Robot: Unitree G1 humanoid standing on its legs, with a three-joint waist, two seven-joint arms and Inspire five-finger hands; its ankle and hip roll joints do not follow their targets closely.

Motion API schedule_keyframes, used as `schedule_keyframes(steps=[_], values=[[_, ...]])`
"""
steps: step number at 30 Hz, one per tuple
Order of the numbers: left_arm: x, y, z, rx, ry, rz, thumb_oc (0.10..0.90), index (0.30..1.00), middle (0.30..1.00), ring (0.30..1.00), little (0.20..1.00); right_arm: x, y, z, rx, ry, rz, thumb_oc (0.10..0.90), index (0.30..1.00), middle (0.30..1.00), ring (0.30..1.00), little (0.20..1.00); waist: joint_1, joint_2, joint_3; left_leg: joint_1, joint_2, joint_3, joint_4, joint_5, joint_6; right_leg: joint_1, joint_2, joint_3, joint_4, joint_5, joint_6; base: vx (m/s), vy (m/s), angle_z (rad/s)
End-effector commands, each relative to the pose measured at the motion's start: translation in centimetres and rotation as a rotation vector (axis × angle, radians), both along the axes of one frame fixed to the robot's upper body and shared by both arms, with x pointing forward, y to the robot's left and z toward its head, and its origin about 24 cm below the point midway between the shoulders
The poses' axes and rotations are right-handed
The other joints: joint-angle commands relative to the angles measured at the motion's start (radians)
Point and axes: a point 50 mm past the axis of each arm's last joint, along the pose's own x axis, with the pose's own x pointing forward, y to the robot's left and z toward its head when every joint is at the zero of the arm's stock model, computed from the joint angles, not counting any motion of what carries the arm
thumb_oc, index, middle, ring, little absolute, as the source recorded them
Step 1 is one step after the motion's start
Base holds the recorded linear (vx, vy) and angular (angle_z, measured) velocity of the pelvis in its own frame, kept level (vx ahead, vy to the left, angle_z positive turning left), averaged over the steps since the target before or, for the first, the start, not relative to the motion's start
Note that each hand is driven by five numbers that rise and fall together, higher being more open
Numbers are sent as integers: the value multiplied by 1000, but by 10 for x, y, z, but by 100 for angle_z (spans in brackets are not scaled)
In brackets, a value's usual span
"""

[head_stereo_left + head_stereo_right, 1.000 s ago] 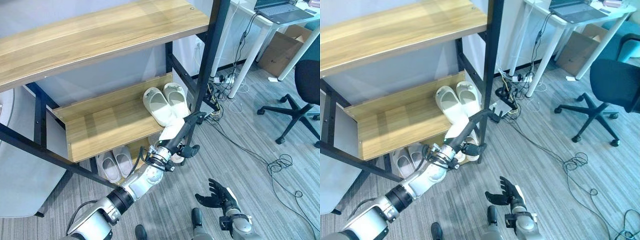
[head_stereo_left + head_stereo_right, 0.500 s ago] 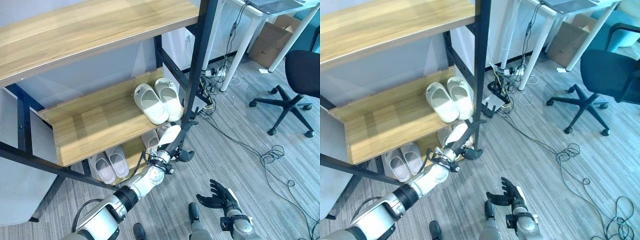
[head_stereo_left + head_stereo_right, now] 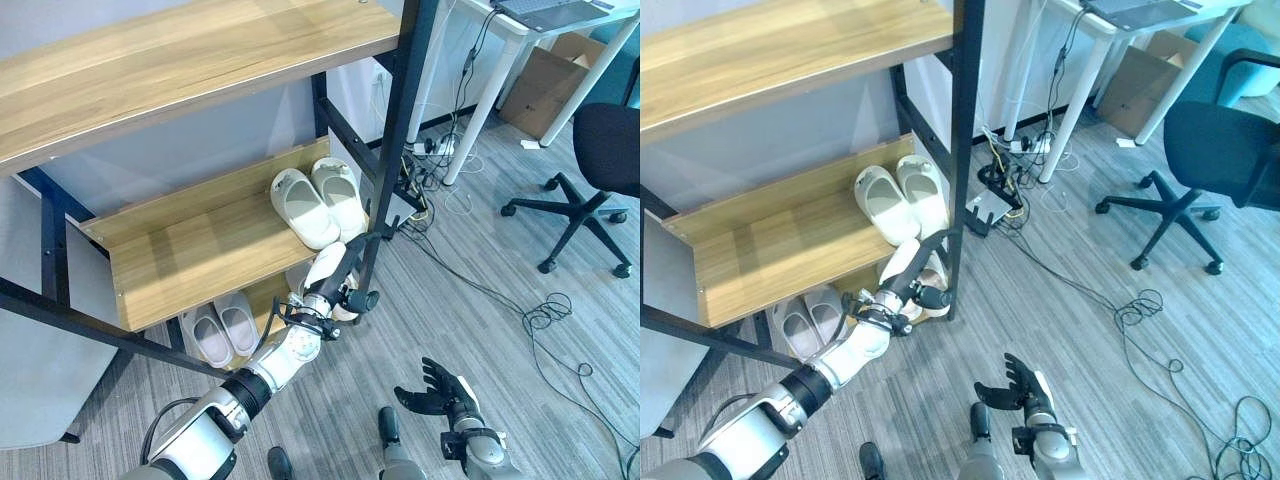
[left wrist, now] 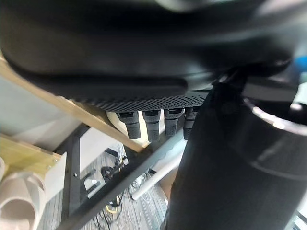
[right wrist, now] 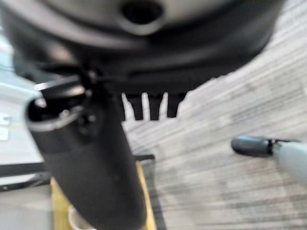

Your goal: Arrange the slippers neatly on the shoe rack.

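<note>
Grey plank floor runs under the shoe rack [image 3: 395, 150]. At its lowest shelf the left hand [image 3: 335, 272] reaches toward a slipper [image 3: 930, 285]; its grip is empty. Another pair [image 3: 318, 200] sits above. Likely next: straighten that slipper. Right hand [image 3: 437, 392] idles, fingers spread. No legible writing.

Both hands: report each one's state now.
Left hand: empty, reaching toward a white slipper at the rack's lower shelves.
Right hand: open, holding nothing, above the floor.
</note>
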Motion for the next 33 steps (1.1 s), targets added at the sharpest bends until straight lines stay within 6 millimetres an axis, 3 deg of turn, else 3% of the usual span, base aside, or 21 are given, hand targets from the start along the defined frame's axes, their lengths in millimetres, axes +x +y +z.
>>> schedule_keyframes(steps=[1,4,11,33], values=[[26,-5,56,-49,-217,10,800,900,900,900,900,21,-10,19,-13,-136,-31,800,900,900,900,900,27,-11,-23,-28,-56,-23,3,-102,38,-16,39,-64,4,-96,36,0,0,0],[30,14,55,6,-226,45,800,900,900,900,900,17,-12,17,-12,-127,-36,800,900,900,900,900,27,-13,-25,-32,-54,-22,3,-104,40,-22,38,-63,4,-93,38,0,0,0],[32,30,51,18,-210,78,800,900,900,900,900,16,-12,16,-14,-119,-29,800,900,900,900,900,35,-13,-27,-24,-55,-24,3,-106,41,-11,36,-66,4,-94,38,0,0,0],[33,46,39,27,-159,147,800,900,900,900,900,14,-8,14,-17,-102,-10,800,900,900,900,900,42,-18,-28,-3,-55,-23,3,-109,42,8,40,-69,4,-99,37,0,0,0]])
